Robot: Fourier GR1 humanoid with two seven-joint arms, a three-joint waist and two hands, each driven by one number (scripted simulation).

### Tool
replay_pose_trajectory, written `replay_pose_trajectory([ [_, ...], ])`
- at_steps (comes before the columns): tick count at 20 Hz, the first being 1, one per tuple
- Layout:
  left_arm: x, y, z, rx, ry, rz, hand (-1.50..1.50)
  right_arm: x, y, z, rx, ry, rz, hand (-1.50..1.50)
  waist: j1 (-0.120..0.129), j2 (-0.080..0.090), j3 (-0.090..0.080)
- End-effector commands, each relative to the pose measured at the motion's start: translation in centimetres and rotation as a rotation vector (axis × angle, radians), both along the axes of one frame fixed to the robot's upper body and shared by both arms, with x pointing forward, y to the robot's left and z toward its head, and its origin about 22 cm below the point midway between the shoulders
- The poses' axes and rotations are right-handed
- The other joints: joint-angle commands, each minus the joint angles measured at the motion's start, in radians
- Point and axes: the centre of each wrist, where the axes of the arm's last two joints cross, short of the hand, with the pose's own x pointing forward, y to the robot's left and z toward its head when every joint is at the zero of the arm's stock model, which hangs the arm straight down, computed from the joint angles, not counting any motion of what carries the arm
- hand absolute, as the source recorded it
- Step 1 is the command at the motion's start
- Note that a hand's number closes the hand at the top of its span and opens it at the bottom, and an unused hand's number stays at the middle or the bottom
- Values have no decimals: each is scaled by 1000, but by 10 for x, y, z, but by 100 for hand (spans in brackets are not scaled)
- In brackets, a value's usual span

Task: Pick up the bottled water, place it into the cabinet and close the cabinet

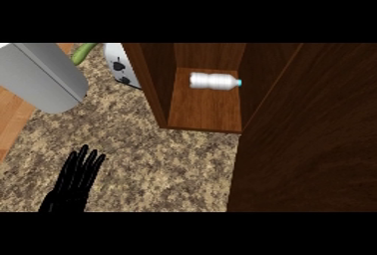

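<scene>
Bottled water [214, 81] lies on its side on the cabinet [206, 107] shelf, upper centre of frame, long axis left-right, cap pointing right. Remaining step, as I judge it: swing the cabinet door [309, 139], large at right, fully shut without nudging the bottle. My left hand [74, 180] rests lower left, fingers spread, holding nothing. Right hand not visible.

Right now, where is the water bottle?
In the head view, the water bottle lies on its side inside the open wooden cabinet, upper middle, right of the toaster.
</scene>
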Motion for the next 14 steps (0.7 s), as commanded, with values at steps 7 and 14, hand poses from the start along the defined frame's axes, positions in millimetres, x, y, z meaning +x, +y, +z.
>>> replay_pose_trajectory([
  [7,-27,61,18,7,-41,-28,-150,6,28,40,-61,-21,142,150,32,22,-3],
  [14,-27,81,28,11,-38,-81,-150,34,36,34,-162,-128,291,150,75,36,-5],
])
